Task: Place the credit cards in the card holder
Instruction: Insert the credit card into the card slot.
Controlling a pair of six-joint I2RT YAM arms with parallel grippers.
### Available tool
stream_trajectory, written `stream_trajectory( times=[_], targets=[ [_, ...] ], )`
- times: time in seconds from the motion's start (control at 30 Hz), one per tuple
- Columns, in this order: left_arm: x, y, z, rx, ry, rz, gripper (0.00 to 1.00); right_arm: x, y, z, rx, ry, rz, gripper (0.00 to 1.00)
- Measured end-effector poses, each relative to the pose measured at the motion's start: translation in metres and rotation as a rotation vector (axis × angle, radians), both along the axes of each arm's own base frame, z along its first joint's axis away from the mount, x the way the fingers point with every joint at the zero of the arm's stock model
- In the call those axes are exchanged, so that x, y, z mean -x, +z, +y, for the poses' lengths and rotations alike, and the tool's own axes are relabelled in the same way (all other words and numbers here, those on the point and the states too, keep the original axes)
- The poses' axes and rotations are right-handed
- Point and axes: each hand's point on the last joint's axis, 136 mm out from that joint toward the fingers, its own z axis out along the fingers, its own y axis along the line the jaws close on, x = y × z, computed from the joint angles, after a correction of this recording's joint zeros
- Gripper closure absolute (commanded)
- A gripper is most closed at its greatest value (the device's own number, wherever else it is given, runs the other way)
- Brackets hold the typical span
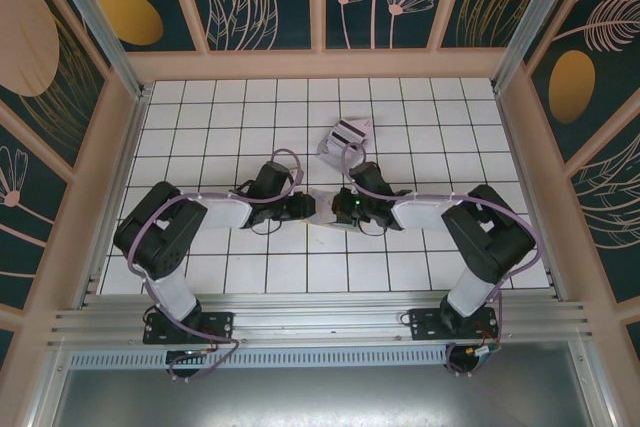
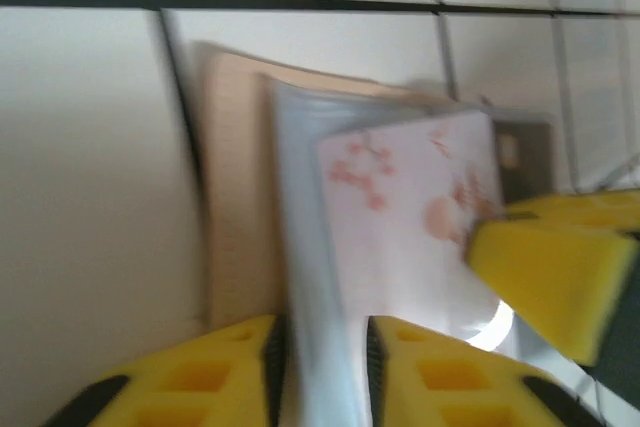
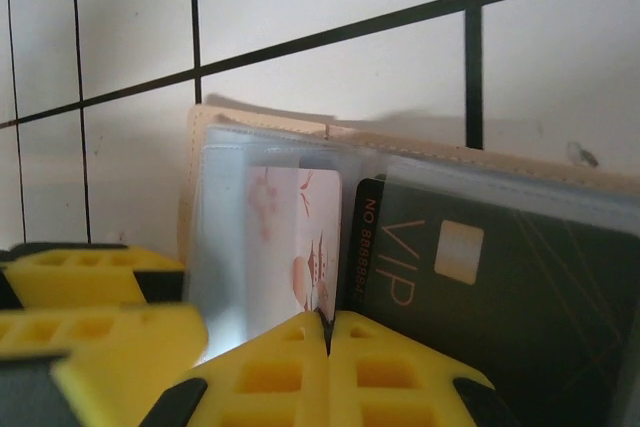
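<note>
The tan card holder [image 1: 325,201] lies open mid-table between my two grippers; its rim [image 3: 400,137] frames clear sleeves. A black VIP credit card [image 3: 500,287] sits in one sleeve. Beside it a white credit card with pink flowers [image 3: 290,237] [image 2: 400,197] lies in another. My right gripper [image 3: 328,322] [image 1: 337,209] is shut where that white card meets the black one. My left gripper [image 2: 320,347] [image 1: 305,209] has its jaws a little apart, with the clear sleeve's edge [image 2: 300,247] running between the pads. More pale credit cards [image 1: 348,134] lie loose farther back.
The right gripper's yellow finger [image 2: 550,267] crowds the holder's right end in the left wrist view. The left gripper's fingers [image 3: 90,282] sit close at the holder's left in the right wrist view. Raised walls [image 1: 320,64] bound the white tiled table.
</note>
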Motion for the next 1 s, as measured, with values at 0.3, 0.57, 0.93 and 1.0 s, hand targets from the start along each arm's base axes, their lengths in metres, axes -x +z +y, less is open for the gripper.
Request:
stream_trajectory(
  times=[0.3,0.57,0.93,1.0],
  targets=[
    [-0.006,-0.005,0.021,-0.119,0.043,-0.032,1.0,-0.001,-0.001,0.008,0.025,0.023,-0.011,1.0],
    [-0.007,-0.006,0.02,-0.102,0.04,-0.038,1.0,-0.008,-0.002,0.015,0.033,0.034,-0.015,1.0],
    [-0.007,-0.006,0.019,-0.034,0.059,-0.042,1.0,-0.017,-0.003,0.025,0.032,0.039,-0.017,0.96],
    [-0.008,-0.006,0.019,-0.025,0.062,-0.041,1.0,-0.018,-0.003,0.026,0.035,0.041,-0.014,0.91]
  ],
)
